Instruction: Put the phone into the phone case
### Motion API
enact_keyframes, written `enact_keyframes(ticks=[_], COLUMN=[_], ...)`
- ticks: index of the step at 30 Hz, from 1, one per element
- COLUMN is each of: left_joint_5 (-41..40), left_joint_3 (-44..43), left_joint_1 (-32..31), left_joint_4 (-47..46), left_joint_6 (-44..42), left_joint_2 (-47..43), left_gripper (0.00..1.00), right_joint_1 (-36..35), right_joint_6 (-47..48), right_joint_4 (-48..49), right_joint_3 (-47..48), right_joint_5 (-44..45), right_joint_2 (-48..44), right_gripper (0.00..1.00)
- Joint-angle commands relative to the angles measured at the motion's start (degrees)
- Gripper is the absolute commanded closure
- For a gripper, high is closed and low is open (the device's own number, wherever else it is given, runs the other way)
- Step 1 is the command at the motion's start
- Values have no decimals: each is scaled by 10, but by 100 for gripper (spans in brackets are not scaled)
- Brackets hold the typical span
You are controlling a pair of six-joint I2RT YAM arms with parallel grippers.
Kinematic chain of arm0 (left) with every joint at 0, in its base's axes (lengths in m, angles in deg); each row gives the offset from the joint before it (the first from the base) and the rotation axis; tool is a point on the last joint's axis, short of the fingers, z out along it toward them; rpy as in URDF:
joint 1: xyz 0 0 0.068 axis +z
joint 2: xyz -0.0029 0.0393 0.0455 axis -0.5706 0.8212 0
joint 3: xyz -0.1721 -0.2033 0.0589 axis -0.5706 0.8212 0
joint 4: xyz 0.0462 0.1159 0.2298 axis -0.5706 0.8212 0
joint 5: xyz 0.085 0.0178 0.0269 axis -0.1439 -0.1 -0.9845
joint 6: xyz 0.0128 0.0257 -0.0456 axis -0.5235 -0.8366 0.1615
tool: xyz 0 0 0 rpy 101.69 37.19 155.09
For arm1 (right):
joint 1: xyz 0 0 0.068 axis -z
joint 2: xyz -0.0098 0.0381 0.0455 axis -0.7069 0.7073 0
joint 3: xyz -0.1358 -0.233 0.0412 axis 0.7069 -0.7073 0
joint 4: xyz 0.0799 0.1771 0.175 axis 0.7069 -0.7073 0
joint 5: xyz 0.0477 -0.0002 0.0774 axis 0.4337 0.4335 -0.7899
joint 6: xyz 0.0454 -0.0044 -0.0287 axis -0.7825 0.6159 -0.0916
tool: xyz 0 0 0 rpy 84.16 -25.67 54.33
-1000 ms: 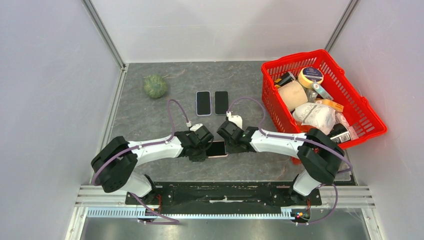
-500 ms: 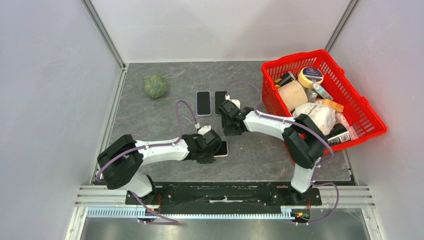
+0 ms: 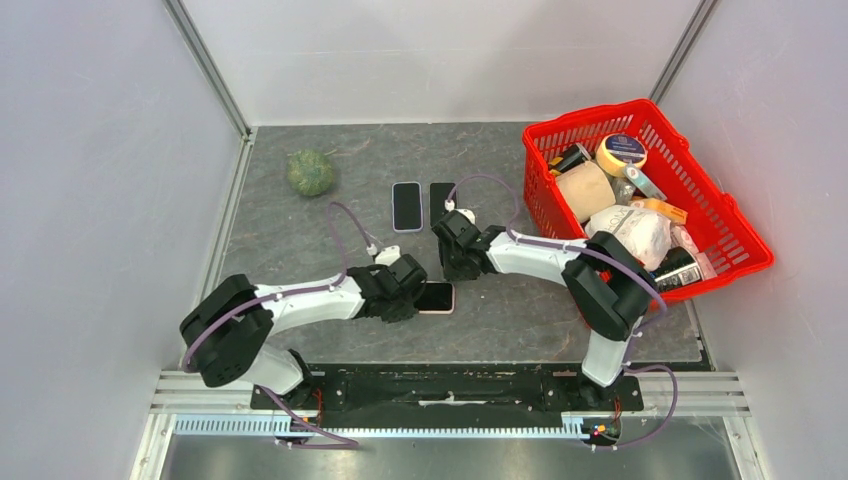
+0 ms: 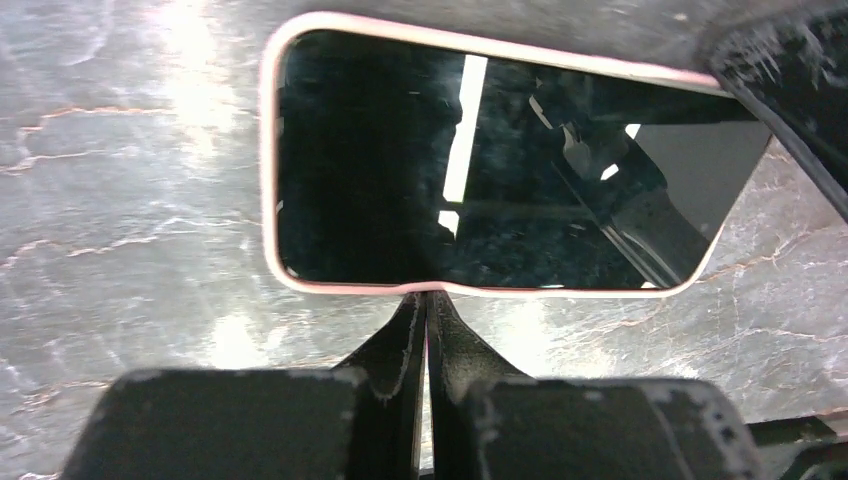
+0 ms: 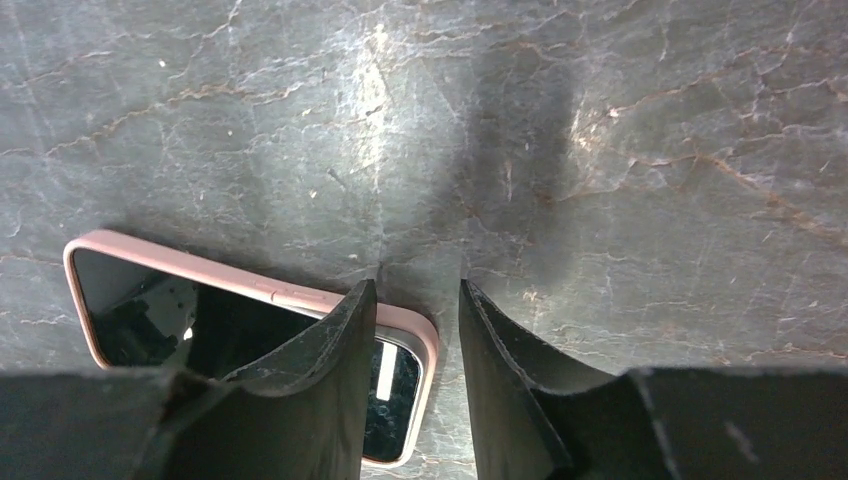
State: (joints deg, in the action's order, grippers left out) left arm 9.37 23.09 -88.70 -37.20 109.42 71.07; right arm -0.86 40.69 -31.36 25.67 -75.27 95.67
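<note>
A dark-screened phone (image 3: pixel 437 297) sits in a pink case on the table near the front; in the left wrist view the phone (image 4: pixel 480 170) fills the case (image 4: pixel 268 170). My left gripper (image 3: pixel 412 292) (image 4: pixel 425 295) is shut with its tips on the case's near rim, which bulges there. My right gripper (image 3: pixel 453 264) (image 5: pixel 415 290) is open and empty, just beyond the phone's far end; the pink case (image 5: pixel 250 286) lies under its left finger (image 5: pixel 330 360).
A purple-cased phone (image 3: pixel 406 206) and a black phone (image 3: pixel 441 196) lie side by side farther back. A green ball (image 3: pixel 311 172) is at the back left. A red basket (image 3: pixel 735 225) full of items stands at the right.
My right gripper has drawn back from the phone's right end toward the table's middle. My left gripper has shifted right, then slightly back left, staying at the phone's edge.
</note>
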Motion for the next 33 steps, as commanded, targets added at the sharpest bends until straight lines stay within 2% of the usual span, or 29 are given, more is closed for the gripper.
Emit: enact_keyframes(ticks=[1, 6, 9, 14, 22, 28, 33], left_joint_5=[-67, -62, -52, -13, 51, 76, 79], left_joint_3=[37, 39, 23, -9, 17, 57, 64], left_joint_1=[70, 118, 134, 141, 139, 134, 130], left_joint_4=[29, 16, 4, -11, -32, -55, -59], left_joint_6=[-3, -26, -44, -74, -91, -69, -63], left_joint_2=[-22, -23, -8, 16, -8, -41, -44], left_gripper=[93, 89, 86, 82, 78, 78, 79], right_joint_1=[-50, -120, -137, -128, -89, -89, -89], right_joint_6=[-22, -71, -84, -79, -73, -65, -62], right_joint_4=[-2, 25, 31, 14, 49, 95, 105], right_joint_3=[-69, -128, -143, -155, -190, -200, -180], right_joint_5=[-29, -40, -49, -21, -79, -116, -112], right_joint_2=[-42, -88, -101, -133, -200, -193, -145], right_gripper=[57, 58, 58, 57, 55, 54, 55])
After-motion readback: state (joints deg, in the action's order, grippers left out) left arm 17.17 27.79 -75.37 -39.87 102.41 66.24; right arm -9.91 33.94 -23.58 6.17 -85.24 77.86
